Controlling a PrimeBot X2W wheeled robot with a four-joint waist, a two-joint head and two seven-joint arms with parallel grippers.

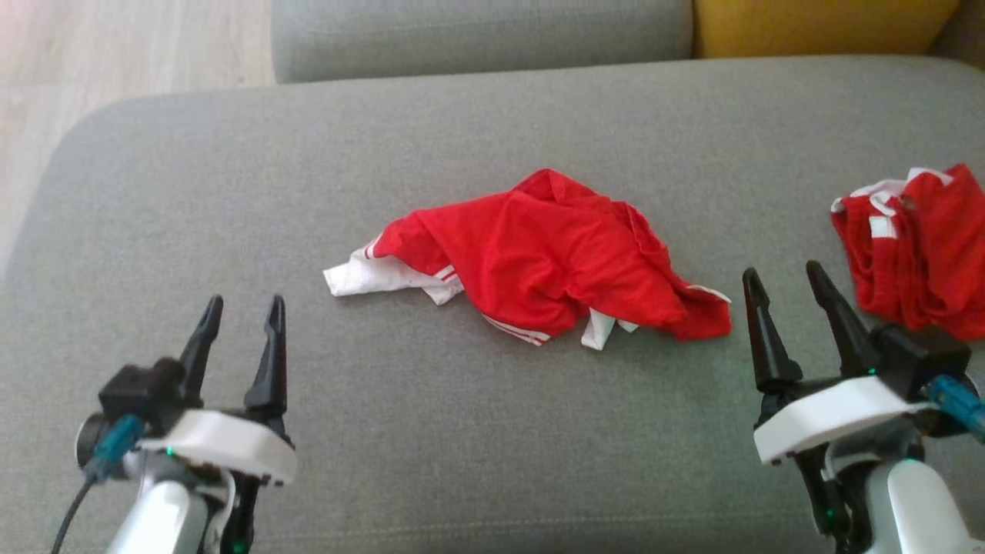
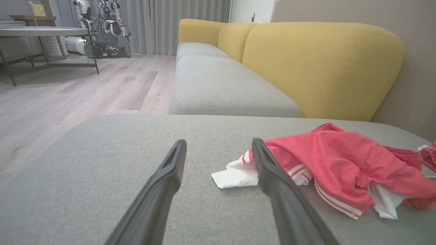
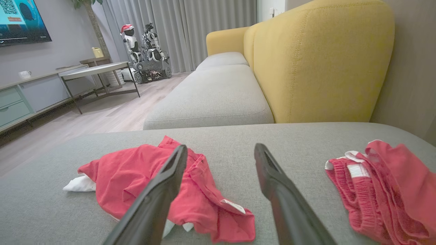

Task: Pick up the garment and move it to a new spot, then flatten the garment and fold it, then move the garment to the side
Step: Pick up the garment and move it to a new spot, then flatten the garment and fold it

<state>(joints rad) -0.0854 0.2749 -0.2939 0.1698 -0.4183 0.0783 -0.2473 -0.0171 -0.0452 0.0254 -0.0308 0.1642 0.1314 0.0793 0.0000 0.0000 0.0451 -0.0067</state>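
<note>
A crumpled red garment point(image 1: 539, 258) with white sleeves and trim lies in a heap at the middle of the grey cushion point(image 1: 492, 131). In the left wrist view the garment point(image 2: 340, 163) lies to the right beyond the fingers; in the right wrist view the garment point(image 3: 143, 173) is to the left. My left gripper point(image 1: 242, 312) hovers open at the lower left, well short of the cloth, with nothing in it. At the lower right my right gripper point(image 1: 785, 281) stands open too, just off the garment's right end, holding nothing.
A second red and white piece of clothing point(image 1: 916, 246) lies bunched at the cushion's right edge, close to my right gripper. Yellow backrest cushions point(image 3: 320, 61) rise behind. Wooden floor point(image 2: 68, 92) lies off the left edge, with a table point(image 2: 44, 32) and another robot point(image 3: 146, 51) far off.
</note>
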